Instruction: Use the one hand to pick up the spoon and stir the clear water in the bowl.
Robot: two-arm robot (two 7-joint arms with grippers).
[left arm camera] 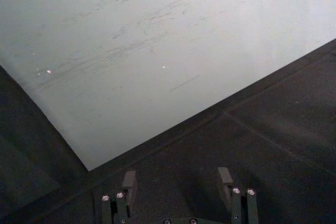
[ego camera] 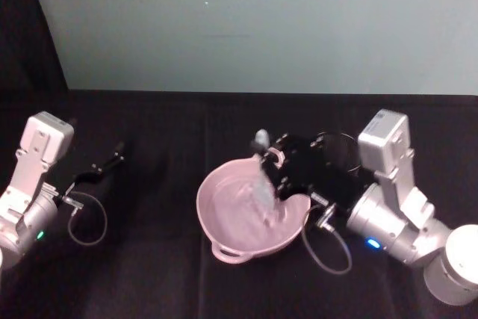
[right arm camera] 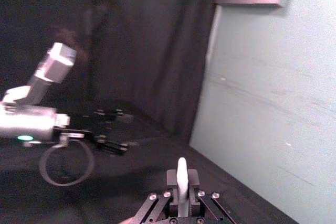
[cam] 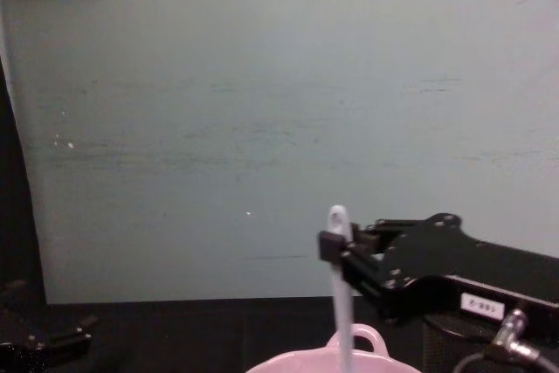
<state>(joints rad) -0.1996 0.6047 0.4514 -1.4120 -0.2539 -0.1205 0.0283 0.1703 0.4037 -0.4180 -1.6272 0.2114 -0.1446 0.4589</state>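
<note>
— The fingers (right arm camera: 192,178) of the right gripper (ego camera: 270,160): how do they stand?
— Pressed in on the spoon (cam: 340,290). They pinch its handle from both sides, a little below its top end.

— And where is the spoon?
— Over the far right part of the bowl (ego camera: 206,193), nearly upright. Its rounded top rises above the fingers, and its lower part goes down inside the rim.

— What is in the bowl?
— The spoon's lower end, which is blurred in the head view. The inside has a wet-looking sheen, but I cannot tell how high the liquid stands.

— What does the bowl look like?
— Wide, shallow and pale pink, with a small loop handle on its near rim. In the chest view another pink loop shows just right of the spoon. The bowl sits on the black table (ego camera: 149,278), near the middle.

— And the spoon itself?
— Slim, white and long-handled. The part above the fingers looks greyish from the head camera.

— Where does the right arm come from?
— From the right, reaching across the bowl's far right rim.

— The left gripper (left arm camera: 177,181)?
— It is parked at the left of the table, well apart from the bowl. Its fingers are spread with nothing between them.
</note>
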